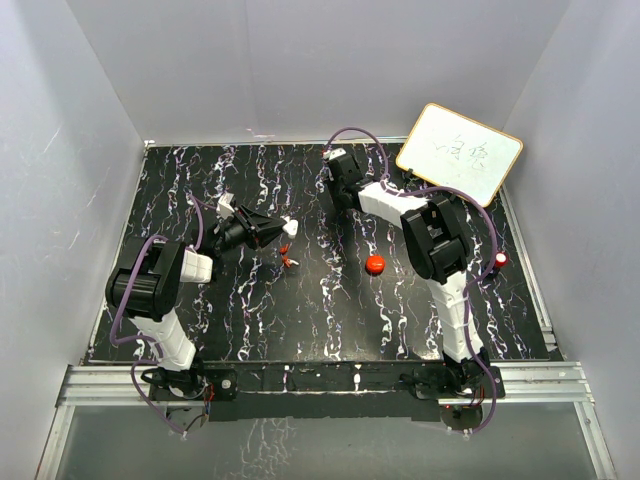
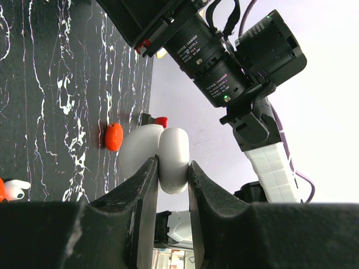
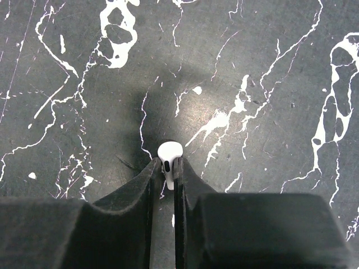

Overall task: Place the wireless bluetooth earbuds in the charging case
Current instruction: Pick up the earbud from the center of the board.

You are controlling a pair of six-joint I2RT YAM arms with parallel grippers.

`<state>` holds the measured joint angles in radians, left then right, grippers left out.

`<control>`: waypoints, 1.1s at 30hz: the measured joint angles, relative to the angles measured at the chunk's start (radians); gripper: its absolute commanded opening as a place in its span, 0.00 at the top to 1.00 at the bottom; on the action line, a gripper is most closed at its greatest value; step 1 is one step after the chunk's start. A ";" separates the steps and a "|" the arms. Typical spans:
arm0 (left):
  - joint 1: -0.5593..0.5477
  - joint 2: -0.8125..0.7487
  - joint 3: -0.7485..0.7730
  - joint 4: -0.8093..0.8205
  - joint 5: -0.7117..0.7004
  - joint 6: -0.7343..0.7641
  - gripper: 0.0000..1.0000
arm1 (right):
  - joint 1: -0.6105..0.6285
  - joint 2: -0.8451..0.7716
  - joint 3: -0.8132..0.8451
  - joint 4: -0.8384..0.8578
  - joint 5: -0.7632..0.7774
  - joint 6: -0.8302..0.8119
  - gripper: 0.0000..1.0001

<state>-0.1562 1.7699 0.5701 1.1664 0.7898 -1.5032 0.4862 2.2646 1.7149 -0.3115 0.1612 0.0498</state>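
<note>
The white charging case [image 2: 175, 154] hangs above the table, hinged open, and my left gripper [image 2: 173, 165] is shut on one of its halves. From above the case [image 1: 290, 225] shows at the tips of the left gripper [image 1: 281, 229]. A small red-and-white object lies on the table just below it; it shows at the left wrist view's edge [image 2: 12, 190]. Further back, my right gripper [image 3: 167, 163] points down at the table, shut on the stem of a white earbud [image 3: 169, 152] that rests on the surface. The right gripper [image 1: 338, 195] hides that earbud from above.
A red tomato-like thing [image 1: 375, 264] lies mid-table, right of the red-and-white object, also in the left wrist view [image 2: 114, 136]. A whiteboard [image 1: 460, 153] leans at the back right corner. White walls enclose the black marbled table [image 1: 250, 320].
</note>
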 measured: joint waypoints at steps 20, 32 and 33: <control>0.000 0.026 0.082 0.042 0.062 -0.044 1.00 | -0.018 -0.341 -0.421 0.289 -0.138 0.020 0.94; 0.000 0.192 0.132 0.206 0.140 -0.232 1.00 | -0.076 -0.634 -0.782 0.843 -0.471 0.088 0.94; 0.000 0.192 0.136 0.206 0.145 -0.234 1.00 | -0.077 -0.634 -0.806 0.882 -0.502 0.094 0.95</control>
<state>-0.1562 1.9614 0.7059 1.3724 0.9352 -1.7370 0.4091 1.6302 0.9089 0.5705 -0.3405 0.1436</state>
